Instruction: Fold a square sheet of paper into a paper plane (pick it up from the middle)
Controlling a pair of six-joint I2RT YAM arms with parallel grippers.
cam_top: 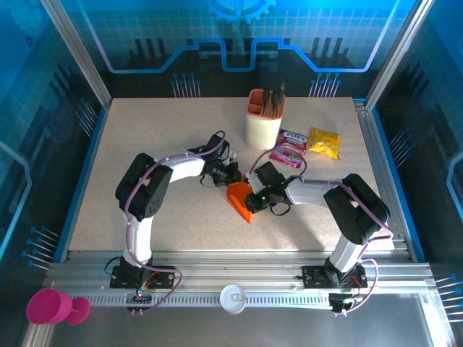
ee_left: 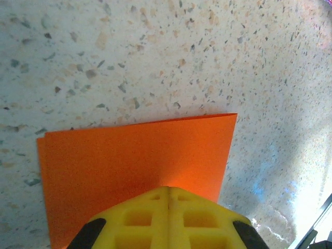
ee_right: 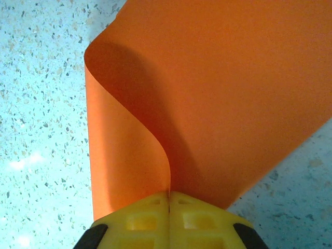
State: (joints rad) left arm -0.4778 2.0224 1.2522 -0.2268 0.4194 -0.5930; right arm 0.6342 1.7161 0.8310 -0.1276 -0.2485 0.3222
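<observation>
The square sheet of paper (cam_top: 237, 199) is bright orange and lies folded over near the table's middle, between both grippers. My right gripper (cam_top: 254, 202) is shut on one edge of it. In the right wrist view the sheet of paper (ee_right: 233, 93) curls up from the table into the seam of the closed yellow fingertips (ee_right: 169, 193). My left gripper (cam_top: 230, 177) is shut, at the sheet's far side. In the left wrist view its joined tips (ee_left: 168, 188) sit down on the flat sheet of paper (ee_left: 135, 155), where two layers show at the left edge.
A beige-and-orange pen cup (cam_top: 263, 120) stands behind the grippers. To its right lie a pink snack packet (cam_top: 288, 152) and a yellow one (cam_top: 323, 142). Bare speckled tabletop (cam_top: 145, 137) stretches to the left. Aluminium rails (cam_top: 231, 260) frame the table.
</observation>
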